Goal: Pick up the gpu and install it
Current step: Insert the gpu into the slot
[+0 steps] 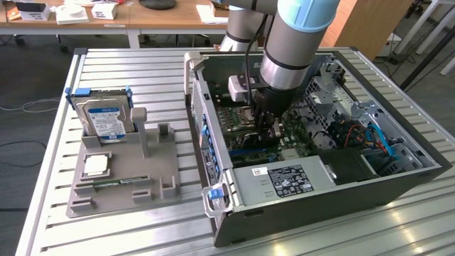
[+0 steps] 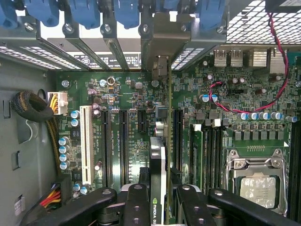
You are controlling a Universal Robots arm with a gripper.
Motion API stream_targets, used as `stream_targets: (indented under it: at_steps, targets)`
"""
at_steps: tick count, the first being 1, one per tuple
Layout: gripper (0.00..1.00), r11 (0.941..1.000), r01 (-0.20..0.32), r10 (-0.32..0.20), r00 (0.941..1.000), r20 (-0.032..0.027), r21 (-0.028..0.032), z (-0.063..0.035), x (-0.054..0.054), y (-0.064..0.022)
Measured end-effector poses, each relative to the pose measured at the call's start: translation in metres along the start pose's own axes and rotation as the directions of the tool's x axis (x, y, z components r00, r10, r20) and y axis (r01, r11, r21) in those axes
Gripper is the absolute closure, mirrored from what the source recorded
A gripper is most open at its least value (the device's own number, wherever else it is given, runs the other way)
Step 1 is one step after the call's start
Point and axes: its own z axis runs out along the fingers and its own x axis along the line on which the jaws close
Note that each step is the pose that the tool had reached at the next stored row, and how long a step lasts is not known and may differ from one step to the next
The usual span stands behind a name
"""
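The gpu (image 2: 159, 155) is seen edge-on in the wrist view as a thin card standing over the green motherboard (image 2: 127, 94), between the black expansion slots. Its silvery bracket (image 2: 162, 44) reaches the case's rear slot openings. My gripper (image 2: 160, 209) is shut on the card, one black finger (image 2: 136, 207) on each side of it. In the exterior view the gripper (image 1: 265, 118) reaches down inside the open computer case (image 1: 299, 213), with the dark gpu (image 1: 250, 142) below it over the board. Whether the card sits fully in its slot I cannot tell.
On the exterior view's left, a grey fixture (image 1: 160, 176) holds a silver hard drive (image 1: 104, 120), a processor chip (image 1: 95, 165) and a slim memory stick (image 1: 114, 183). Inside the case are a power supply (image 1: 277, 181), red and blue cables (image 1: 370, 141), a processor socket (image 2: 256, 181) and blue slot latches (image 2: 84, 12).
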Motion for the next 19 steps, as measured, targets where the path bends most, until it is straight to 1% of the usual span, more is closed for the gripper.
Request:
stream_targets:
  at_steps: [8,9,10,11,17,19]
  targets:
    - [0.72,1.0000,0.000,0.000,1.0000,0.0003,0.0001,0.0003,0.0000,0.0000]
    - [0.66,1.0000,0.000,0.000,1.0000,0.0003,0.0001,0.0003,0.0000,0.0000]
    - [0.66,1.0000,0.000,0.000,1.0000,0.0002,0.0001,0.0003,0.0000,0.0000]
    - [0.60,1.0000,0.000,0.000,1.0000,0.0001,0.0000,0.0003,0.0000,0.0000]
    - [0.60,1.0000,0.000,0.000,1.0000,0.0005,0.0001,-0.0004,0.0000,0.0000]
    - [0.60,1.0000,0.000,0.000,1.0000,0.0031,0.0000,-0.0055,-0.0002,0.0000]
